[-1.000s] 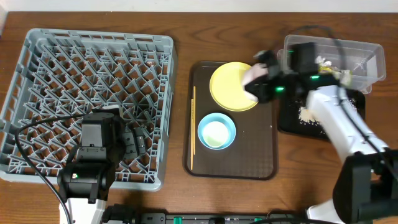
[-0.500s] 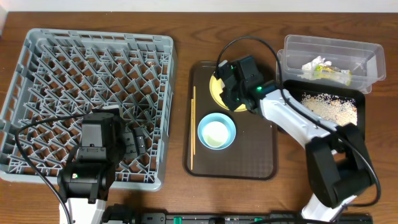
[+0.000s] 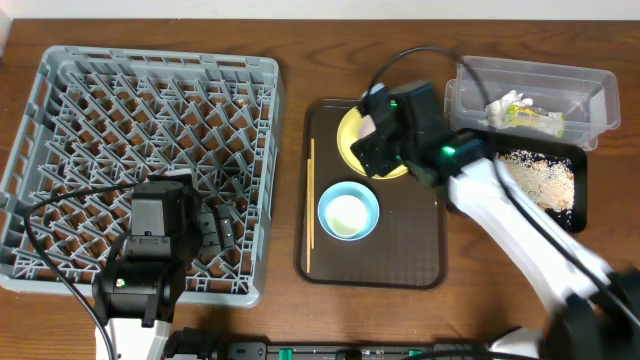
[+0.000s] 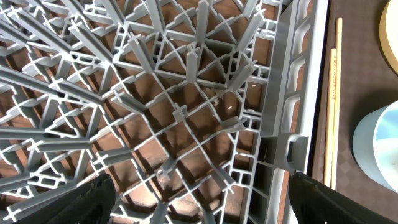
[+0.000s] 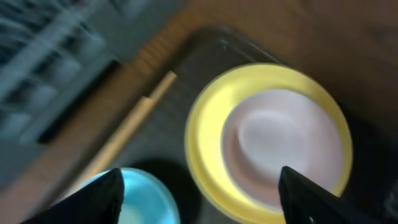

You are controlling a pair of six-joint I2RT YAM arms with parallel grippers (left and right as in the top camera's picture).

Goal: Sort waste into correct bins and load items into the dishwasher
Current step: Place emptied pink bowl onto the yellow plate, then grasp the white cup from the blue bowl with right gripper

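Note:
My right gripper [image 3: 383, 138] [image 5: 199, 208] hangs open over the yellow plate [image 3: 349, 140] [image 5: 205, 155] on the brown tray, nothing between its fingers. A white bowl [image 5: 286, 140] sits on that plate below it, partly hidden from overhead. The light blue bowl [image 3: 348, 213] [image 5: 146, 199] and the chopsticks [image 3: 310, 200] [image 5: 127, 127] lie on the same tray. My left gripper [image 3: 215, 230] [image 4: 199, 205] is open and empty over the grey dishwasher rack [image 3: 150, 100] [image 4: 186, 93]. Tissue and wrapper [image 3: 515, 108] lie in the clear tub [image 3: 590, 100]; crumbs [image 3: 540, 178] are in the black tray [image 3: 470, 195].
The brown serving tray [image 3: 400, 260] lies between the rack and the two bins. From the left wrist, the rack's right wall [image 4: 298, 81] stands next to the chopsticks [image 4: 333, 93] and the blue bowl [image 4: 379, 149]. A black cable [image 3: 400, 62] loops behind the right arm.
The right arm shifted slightly left over the yellow plate, and its jaws opened off the white bowl. The left arm has stayed still.

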